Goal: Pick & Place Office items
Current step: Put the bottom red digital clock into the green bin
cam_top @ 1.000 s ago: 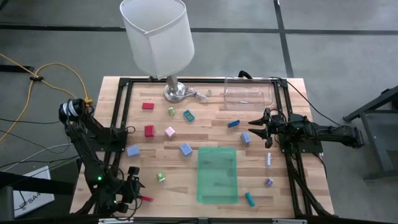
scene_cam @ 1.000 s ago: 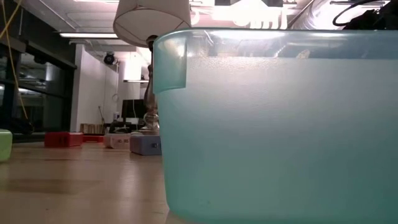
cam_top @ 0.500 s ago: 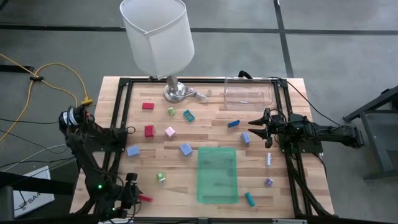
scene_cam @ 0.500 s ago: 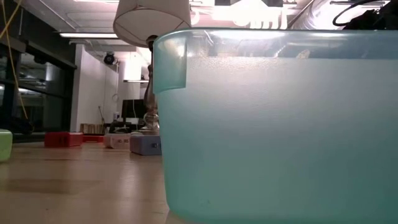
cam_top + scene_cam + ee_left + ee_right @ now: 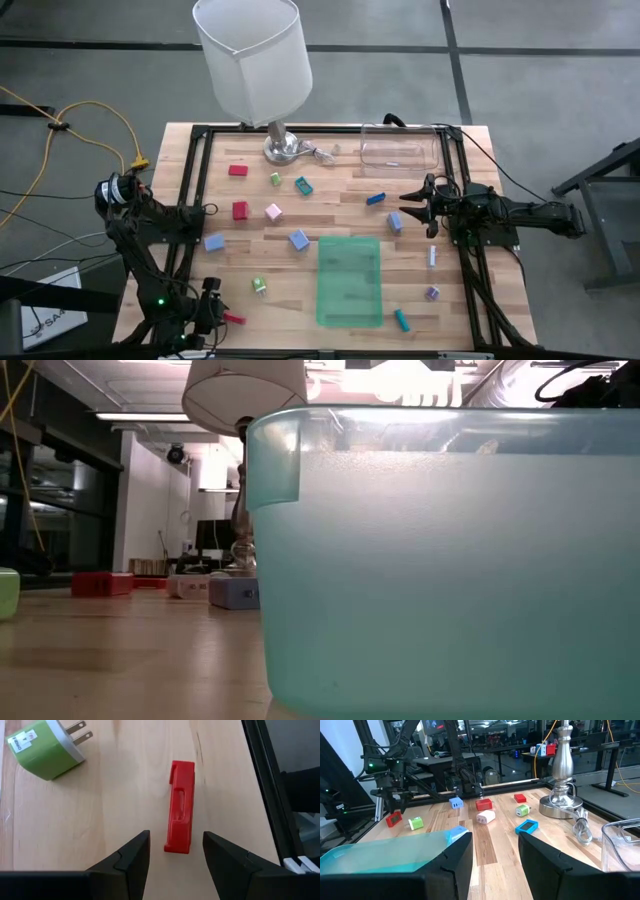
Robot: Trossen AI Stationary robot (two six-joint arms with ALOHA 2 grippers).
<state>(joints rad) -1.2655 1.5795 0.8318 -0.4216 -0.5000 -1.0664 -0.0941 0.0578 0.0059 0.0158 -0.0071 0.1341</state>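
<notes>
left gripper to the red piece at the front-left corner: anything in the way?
Nothing visible. The left gripper is open, with the red piece lying flat on bare wood just ahead of its gap. The green plug adapter sits off to one side, clear of that line.
</notes>
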